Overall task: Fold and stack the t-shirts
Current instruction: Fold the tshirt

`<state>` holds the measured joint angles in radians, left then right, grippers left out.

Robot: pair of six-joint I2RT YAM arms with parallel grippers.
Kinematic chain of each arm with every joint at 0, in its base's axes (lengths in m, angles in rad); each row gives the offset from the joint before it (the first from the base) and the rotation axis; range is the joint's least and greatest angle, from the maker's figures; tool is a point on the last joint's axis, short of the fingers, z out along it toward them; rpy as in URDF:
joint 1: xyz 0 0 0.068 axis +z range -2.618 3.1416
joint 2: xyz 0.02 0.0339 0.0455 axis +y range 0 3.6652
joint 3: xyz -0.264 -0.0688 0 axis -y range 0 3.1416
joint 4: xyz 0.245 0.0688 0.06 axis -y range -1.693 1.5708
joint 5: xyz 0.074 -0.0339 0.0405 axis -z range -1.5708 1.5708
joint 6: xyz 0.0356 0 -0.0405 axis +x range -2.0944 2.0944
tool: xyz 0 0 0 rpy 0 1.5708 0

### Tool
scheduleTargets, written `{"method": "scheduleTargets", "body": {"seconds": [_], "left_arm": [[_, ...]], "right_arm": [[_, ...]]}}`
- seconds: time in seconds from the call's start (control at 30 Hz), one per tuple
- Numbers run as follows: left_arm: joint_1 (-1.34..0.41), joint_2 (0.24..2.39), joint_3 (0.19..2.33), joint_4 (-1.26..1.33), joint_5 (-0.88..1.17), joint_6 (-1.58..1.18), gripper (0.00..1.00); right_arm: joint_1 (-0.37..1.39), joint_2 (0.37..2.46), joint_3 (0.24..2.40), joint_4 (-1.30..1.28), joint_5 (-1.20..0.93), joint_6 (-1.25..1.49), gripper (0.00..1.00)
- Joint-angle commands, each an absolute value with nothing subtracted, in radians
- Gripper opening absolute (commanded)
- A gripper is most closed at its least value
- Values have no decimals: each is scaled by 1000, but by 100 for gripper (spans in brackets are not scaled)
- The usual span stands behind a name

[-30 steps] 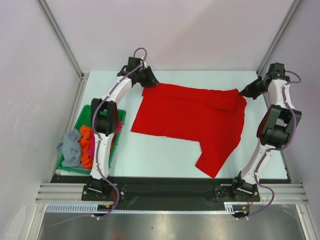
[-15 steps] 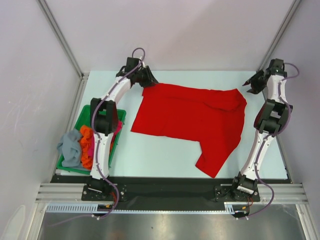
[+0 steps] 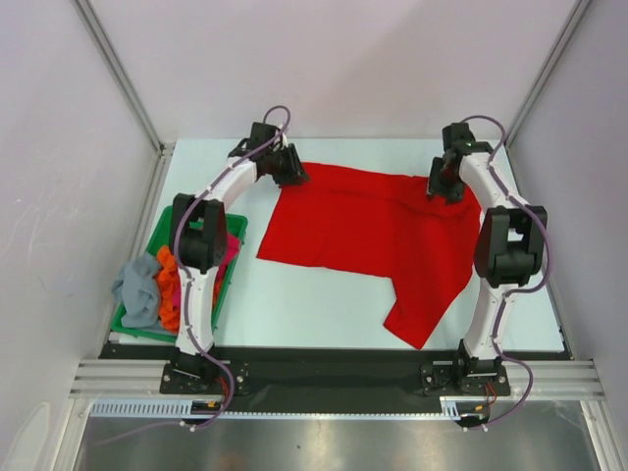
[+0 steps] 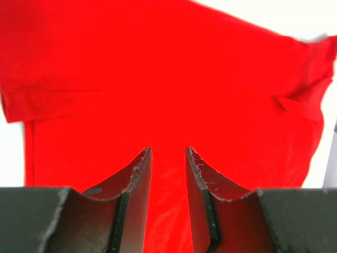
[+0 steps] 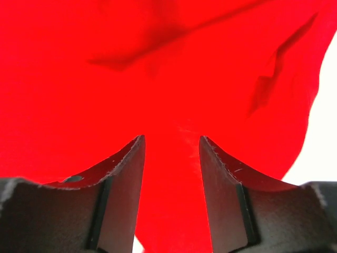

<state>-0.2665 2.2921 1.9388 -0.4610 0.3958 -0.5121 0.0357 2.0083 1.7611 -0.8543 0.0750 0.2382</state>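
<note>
A bright red t-shirt (image 3: 373, 231) lies spread on the white table, with one part reaching toward the near edge. My left gripper (image 3: 291, 169) is at the shirt's far left corner. In the left wrist view (image 4: 168, 150) its jaws stand a little apart, with red cloth (image 4: 174, 68) under and between them. My right gripper (image 3: 440, 186) is low over the shirt's far right part. In the right wrist view (image 5: 171, 138) it is open over wrinkled red cloth (image 5: 158, 63). Grey-blue (image 3: 137, 289), orange (image 3: 169, 285) and magenta-pink (image 3: 181, 291) t-shirts sit bunched in the tray.
The green tray (image 3: 162, 228) stands at the table's left edge beside the left arm. White walls and metal frame posts enclose the table on the left, back and right. White table (image 3: 324, 304) shows in front of the shirt.
My right gripper let go of the shirt's far right corner, swung out to the right, then came back left over the shirt. The corner dropped flat. My left gripper shifted slightly toward the near edge.
</note>
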Motion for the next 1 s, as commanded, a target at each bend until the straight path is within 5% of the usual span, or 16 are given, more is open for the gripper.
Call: {"method": "scheduleTargets", "body": {"seconds": [0.0, 0.47, 0.77, 0.97], "left_arm": [[-287, 2161, 1905, -414, 399, -477, 37], [-308, 2037, 1807, -417, 400, -451, 37], [-308, 2040, 1805, -405, 408, -466, 37], [-310, 2048, 1807, -403, 410, -474, 37]], "right_arm": [[75, 2054, 1782, -848, 215, 183, 51], [138, 2213, 1887, -847, 382, 160, 49], [127, 2256, 1922, -810, 405, 149, 27], [107, 2272, 1983, -802, 359, 155, 0]]}}
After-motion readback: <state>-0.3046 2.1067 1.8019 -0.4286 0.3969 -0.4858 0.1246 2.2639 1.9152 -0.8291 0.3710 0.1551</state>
